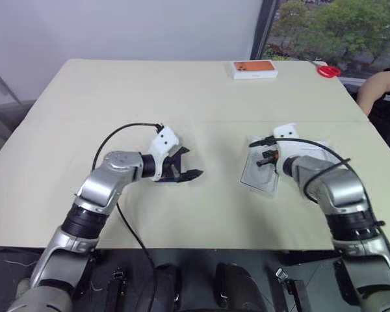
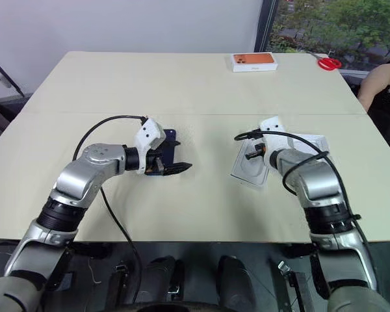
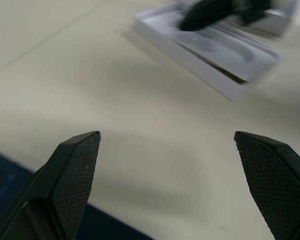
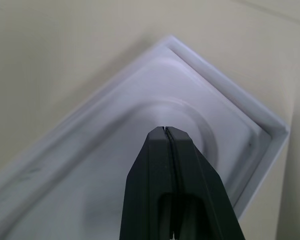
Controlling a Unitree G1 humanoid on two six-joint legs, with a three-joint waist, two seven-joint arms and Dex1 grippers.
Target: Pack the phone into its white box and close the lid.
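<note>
White insert (image 4: 115,165) under pinched-shut, empty right tool (image 4: 166,131); left tool (image 3: 167,145) gapes empty over phone (image 2: 169,140) edge

Your two head cams look fwd and down over the same table (image 1: 201,84), while each wrist cam sits close above it, both sharing the white box (image 4: 250,112).

bare table (image 1: 201,97) between arms, orange-topped box (image 1: 254,69) far
</note>
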